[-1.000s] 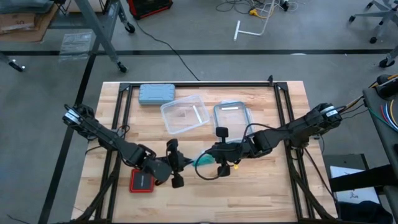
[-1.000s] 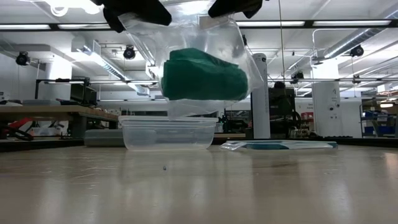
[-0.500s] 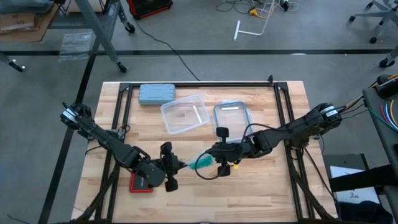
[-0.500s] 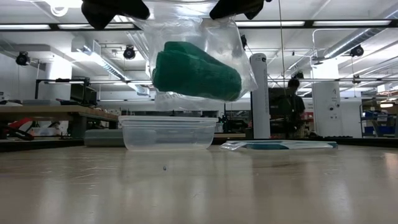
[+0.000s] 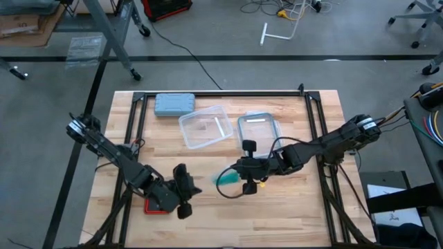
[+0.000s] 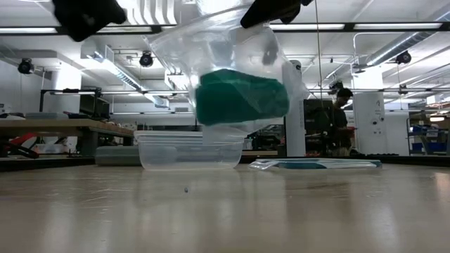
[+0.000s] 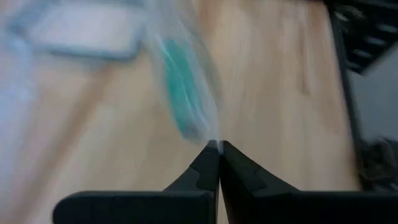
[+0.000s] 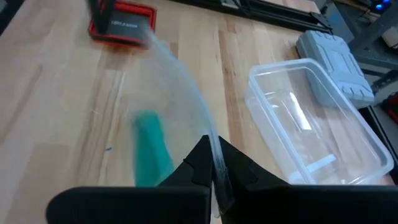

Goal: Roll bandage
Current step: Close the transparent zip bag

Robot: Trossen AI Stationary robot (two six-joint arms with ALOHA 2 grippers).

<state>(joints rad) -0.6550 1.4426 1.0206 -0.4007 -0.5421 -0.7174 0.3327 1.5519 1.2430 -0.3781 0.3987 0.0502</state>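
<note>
Right gripper (image 8: 212, 167) fingers pinched on the clear plastic bag (image 6: 232, 63), teal bandage (image 6: 241, 97) hanging inside it above the table (image 5: 291, 207). Left gripper (image 7: 218, 155) fingers closed on nothing, near the red case (image 5: 154, 205).

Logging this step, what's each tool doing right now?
Left tool: shut on nothing.
Right tool: shut on the clear bag, which holds the bandage.

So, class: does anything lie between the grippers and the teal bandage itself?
Yes. The bandage sits inside a clear plastic bag held above the table. The right gripper pinches only the bag's film, and the left gripper holds nothing, so plastic separates the right one from the cloth.
</note>
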